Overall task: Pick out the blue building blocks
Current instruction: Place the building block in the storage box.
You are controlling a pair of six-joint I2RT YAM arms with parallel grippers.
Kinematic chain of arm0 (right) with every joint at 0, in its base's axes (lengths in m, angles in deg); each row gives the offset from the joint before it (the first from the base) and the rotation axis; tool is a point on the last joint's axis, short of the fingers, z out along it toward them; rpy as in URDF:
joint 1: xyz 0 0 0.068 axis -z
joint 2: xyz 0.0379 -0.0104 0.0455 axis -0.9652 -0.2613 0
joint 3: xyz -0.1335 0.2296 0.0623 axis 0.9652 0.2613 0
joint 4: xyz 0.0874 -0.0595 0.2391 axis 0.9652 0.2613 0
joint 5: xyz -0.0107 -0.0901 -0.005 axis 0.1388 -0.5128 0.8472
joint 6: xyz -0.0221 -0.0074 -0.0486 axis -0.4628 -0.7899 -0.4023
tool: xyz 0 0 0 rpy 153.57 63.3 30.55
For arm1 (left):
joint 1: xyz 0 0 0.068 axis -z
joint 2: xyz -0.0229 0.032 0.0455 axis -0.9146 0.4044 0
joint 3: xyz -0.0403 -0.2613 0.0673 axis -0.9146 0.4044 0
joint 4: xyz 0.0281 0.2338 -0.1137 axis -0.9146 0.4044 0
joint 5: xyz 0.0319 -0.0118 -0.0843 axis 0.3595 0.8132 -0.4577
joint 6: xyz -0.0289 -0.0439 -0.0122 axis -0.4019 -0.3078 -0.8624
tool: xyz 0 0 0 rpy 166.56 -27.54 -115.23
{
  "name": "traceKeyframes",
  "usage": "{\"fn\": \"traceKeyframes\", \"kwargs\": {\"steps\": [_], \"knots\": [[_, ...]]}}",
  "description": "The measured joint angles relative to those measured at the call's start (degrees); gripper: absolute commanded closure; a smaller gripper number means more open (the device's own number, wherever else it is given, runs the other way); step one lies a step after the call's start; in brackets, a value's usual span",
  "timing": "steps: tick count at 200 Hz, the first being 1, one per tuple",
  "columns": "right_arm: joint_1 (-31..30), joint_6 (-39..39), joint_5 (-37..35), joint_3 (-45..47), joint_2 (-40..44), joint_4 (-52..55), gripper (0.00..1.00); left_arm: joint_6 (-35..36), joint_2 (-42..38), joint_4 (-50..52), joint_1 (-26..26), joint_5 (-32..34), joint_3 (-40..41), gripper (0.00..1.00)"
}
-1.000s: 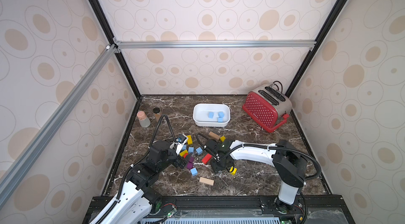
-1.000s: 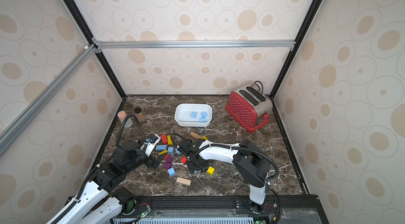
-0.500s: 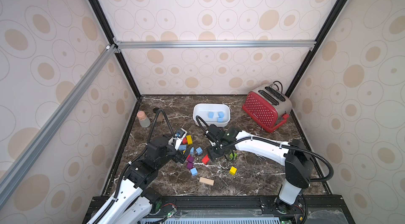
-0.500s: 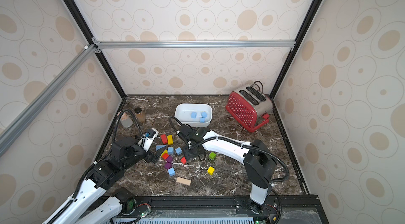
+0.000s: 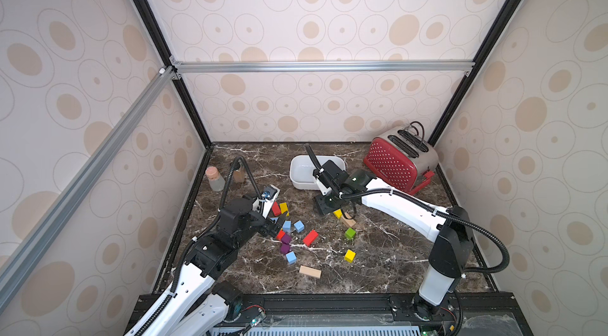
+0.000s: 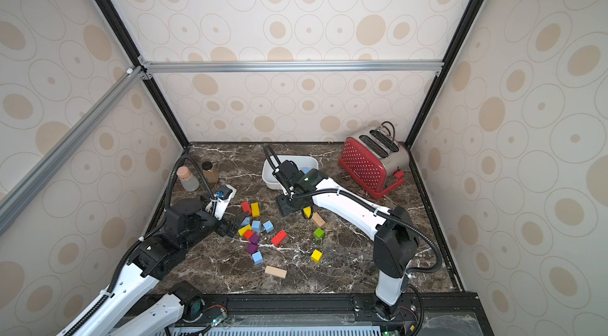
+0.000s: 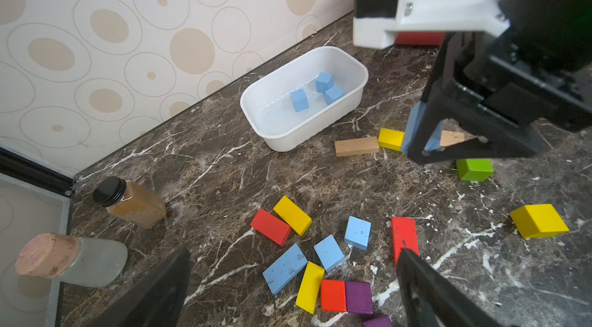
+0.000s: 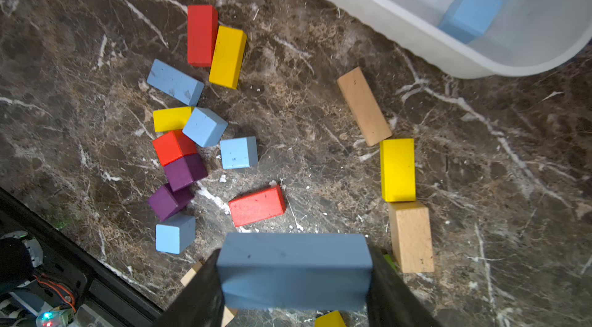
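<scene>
While my right gripper (image 8: 294, 272) pinches one blue bar (image 8: 293, 255), I count three blue cubes (image 7: 299, 99) in the tub (image 7: 288, 140). Four blue blocks (image 7: 357, 232) lie near my wide-spread, empty left gripper (image 7: 293, 251).

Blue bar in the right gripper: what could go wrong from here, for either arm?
1. The right gripper holds the blue bar by its ends, beside the white tub, not over it; it could hit the rim or land outside.
2. The open left gripper hangs above a blue cube that touches a yellow bar and a red cube; closing may catch those too.
</scene>
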Motion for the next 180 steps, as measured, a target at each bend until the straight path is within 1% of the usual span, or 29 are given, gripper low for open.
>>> {"fn": "traceKeyframes", "kwargs": {"steps": [41,58,107,180], "knots": [[3.7,-2.7,0.8,-7.6,-4.0,0.3,1.00,-0.1,2.6,-2.9,-4.6,-1.2,-0.6,0.01],[5.1,-4.0,1.0,-11.3,-6.9,0.5,1.00,-0.1,4.1,-4.2,-5.6,-1.5,-0.7,0.01],[8.3,-6.6,0.5,-21.4,-16.0,0.9,1.00,-0.2,8.2,-6.9,-5.7,-2.5,-1.0,0.01],[12.6,-8.0,0.3,-37.2,-27.5,1.6,1.00,-1.8,14.1,-13.0,-6.1,-3.5,-1.0,0.01]]}}
